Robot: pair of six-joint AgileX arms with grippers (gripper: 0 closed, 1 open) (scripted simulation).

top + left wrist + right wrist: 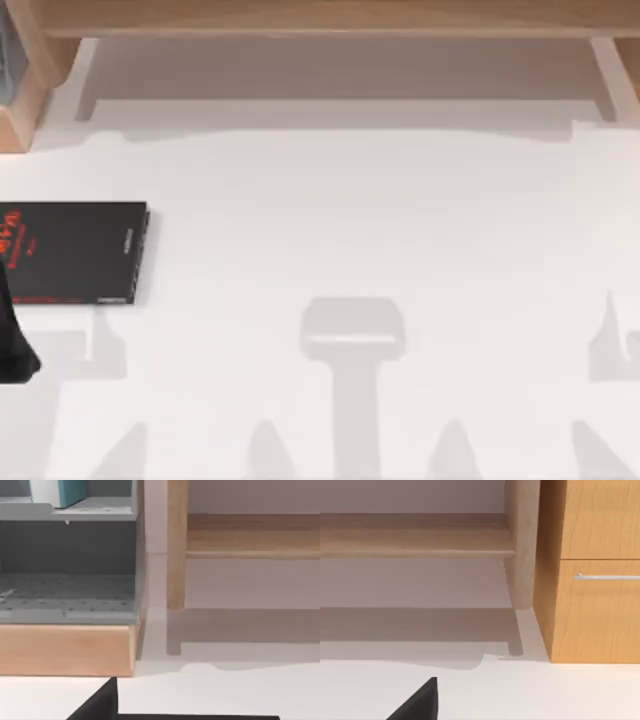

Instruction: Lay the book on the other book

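Observation:
The other book [70, 252], black with red lettering, lies flat on the white table at the far left. The book [70, 491], teal with a white edge, stands on the upper level of a grey shelf unit [75, 515], apart from both grippers. My left arm [12, 345] is a dark shape at the table's left edge, just in front of the black book. A dark part of my left gripper [97, 705] shows low in the left wrist view, facing the grey shelf unit. A dark part of my right gripper [417, 705] hangs over bare table.
A wooden shelf [320, 20] runs along the back of the table on pale legs [176, 545]. The grey shelf unit rests on a wooden base [65, 650] at the back left. A wooden cabinet with a drawer handle [607, 576] stands at the right.

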